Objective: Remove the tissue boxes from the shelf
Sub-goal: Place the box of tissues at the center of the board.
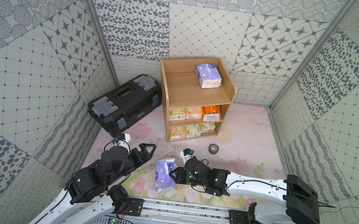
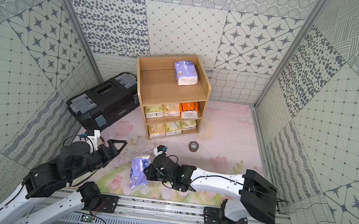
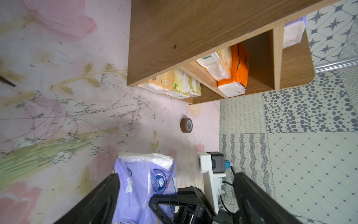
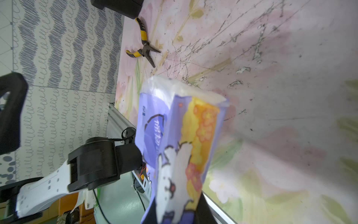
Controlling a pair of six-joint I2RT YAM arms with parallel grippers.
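Right gripper (image 1: 172, 174) pinches one lavender pack (image 1: 164, 177) at near centre, clear of the shelf (image 1: 187, 95). Left gripper (image 1: 149, 153) is spread wide and empty, just left of that pack. Second lavender pack (image 1: 208, 76) lies on the shelf top, far right. Middle tier holds two cream packs (image 1: 193, 113) and an orange pack (image 1: 211, 113). Bottom tier holds three more packs (image 1: 192, 131).

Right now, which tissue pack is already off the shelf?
The lavender pack held by the right gripper; the other seven all sit on the shelf.
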